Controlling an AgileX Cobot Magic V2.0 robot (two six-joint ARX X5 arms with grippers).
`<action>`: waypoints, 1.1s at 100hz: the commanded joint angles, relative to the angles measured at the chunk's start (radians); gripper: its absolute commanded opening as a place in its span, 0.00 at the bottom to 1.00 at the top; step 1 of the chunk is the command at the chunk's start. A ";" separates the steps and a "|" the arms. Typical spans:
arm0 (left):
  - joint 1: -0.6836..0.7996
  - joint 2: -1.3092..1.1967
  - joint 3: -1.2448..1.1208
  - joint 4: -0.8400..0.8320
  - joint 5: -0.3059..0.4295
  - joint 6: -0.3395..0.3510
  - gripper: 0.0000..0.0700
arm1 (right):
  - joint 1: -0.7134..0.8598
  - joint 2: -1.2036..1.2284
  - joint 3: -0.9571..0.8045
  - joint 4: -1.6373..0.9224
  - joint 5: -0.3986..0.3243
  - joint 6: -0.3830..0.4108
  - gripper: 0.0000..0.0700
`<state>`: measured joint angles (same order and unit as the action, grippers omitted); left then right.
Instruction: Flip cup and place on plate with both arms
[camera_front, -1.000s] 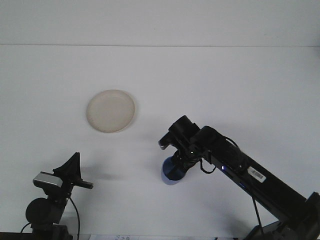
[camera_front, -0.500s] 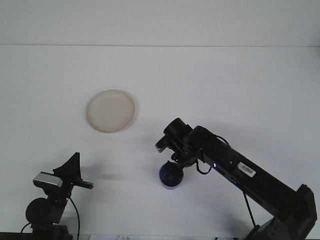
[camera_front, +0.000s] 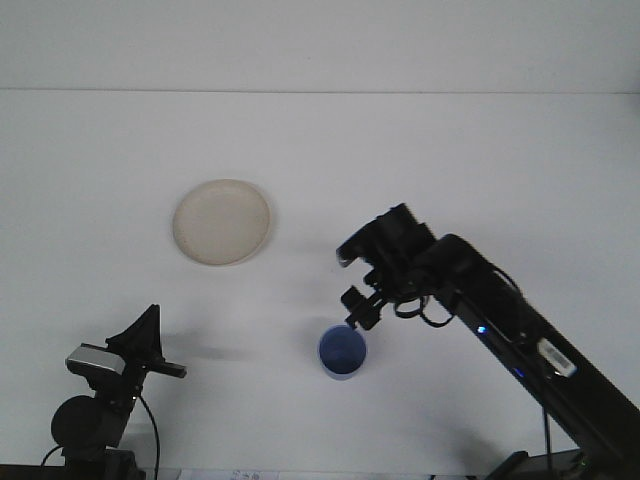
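1. The blue cup (camera_front: 343, 352) stands upright on the white surface (camera_front: 450, 160) with its open mouth facing up, so the inside of the rim and the dark blue interior show from the front view.
2. The cream plate (camera_front: 221, 222) lies flat on the surface, up and to the left of the cup and well apart from it, with nothing on it.
3. The right gripper (camera_front: 358, 310) hangs just above and slightly right of the cup, at the cup's upper right edge. Its fingers (camera_front: 352, 297) are released and not closed on anything; whether a fingertip touches the cup's rim cannot be told from this angle.
4. The right arm (camera_front: 500, 320) runs from the gripper down and to the right of the cup, reaching the lower right corner of the view, with a small blue light and a white label visible along its dark body.
5. The left gripper (camera_front: 150, 345) sits low and well to the left of the cup, below the plate and clear of both. Its dark pointed fingers are seen end on, with a grey block beside them; they are closed.
6. A faint shadow lies on the surface between the left gripper and the cup.
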<state>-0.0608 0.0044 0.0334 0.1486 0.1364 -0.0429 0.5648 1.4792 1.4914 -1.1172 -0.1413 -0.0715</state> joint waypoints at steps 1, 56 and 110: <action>0.002 -0.001 -0.019 0.010 0.003 -0.003 0.02 | -0.059 -0.042 0.024 0.015 0.016 -0.014 0.67; 0.002 -0.001 -0.019 0.010 0.003 -0.003 0.02 | -0.496 -0.766 -0.472 0.464 0.090 0.051 0.67; 0.002 -0.001 -0.018 0.013 -0.004 -0.008 0.02 | -0.496 -1.186 -0.858 0.624 0.099 0.105 0.00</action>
<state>-0.0608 0.0044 0.0334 0.1493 0.1345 -0.0429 0.0700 0.2886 0.6277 -0.5014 -0.0479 0.0235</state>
